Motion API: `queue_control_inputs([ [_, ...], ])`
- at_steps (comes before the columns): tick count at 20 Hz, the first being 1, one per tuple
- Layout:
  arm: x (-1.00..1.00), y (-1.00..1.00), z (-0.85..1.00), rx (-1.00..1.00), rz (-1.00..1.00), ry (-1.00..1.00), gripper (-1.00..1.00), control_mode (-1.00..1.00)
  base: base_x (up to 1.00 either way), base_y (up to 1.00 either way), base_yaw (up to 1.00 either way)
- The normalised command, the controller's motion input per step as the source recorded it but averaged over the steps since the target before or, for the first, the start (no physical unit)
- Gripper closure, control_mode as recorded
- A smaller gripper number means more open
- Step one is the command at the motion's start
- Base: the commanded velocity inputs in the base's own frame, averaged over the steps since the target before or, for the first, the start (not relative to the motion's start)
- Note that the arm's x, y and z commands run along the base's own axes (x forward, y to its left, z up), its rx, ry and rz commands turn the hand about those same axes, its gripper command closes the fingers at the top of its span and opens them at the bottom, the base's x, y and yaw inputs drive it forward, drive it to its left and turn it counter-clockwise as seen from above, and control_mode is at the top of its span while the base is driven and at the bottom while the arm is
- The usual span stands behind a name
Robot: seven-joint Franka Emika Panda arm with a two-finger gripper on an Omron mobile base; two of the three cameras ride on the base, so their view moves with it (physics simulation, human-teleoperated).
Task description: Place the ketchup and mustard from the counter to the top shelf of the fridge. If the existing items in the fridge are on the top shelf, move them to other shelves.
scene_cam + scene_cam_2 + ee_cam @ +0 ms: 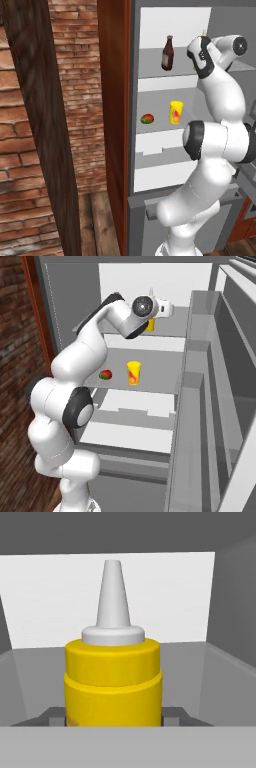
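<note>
Open grey fridge [150, 60], top shelf upper right: pincer [114, 724] is clamped on the yellow white-nozzled mustard bottle [112, 677]; next it needs setting down and letting go.

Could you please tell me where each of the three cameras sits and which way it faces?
Left base view: behind the arm's left, facing the open fridge; arm at right; dark bottle on the top shelf.
Right base view: behind the arm's right, facing the same fridge; arm at left.
Hand view: on the hand, looking along the pincer at the mustard bottle.
Both base views share the yellow cup and the red-green fruit.
</note>
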Motion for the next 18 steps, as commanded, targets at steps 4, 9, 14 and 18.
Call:
queue_control_inputs([
  [4,0.08,0.0,-0.06,0.0,0.0,0.0,-1.0,-1.0,0.0,0.0,0.0],
  [9,0.0,0.0,0.0,0.0,0.0,0.0,-1.0,-1.0,0.0,0.0,0.0],
  [14,0.0,0.0,0.0,0.0,0.0,0.0,-1.0,-1.0,0.0,0.0,0.0],
  [18,-0.04,0.0,0.0,0.0,0.0,0.0,-1.0,-1.0,0.0,0.0,0.0],
])
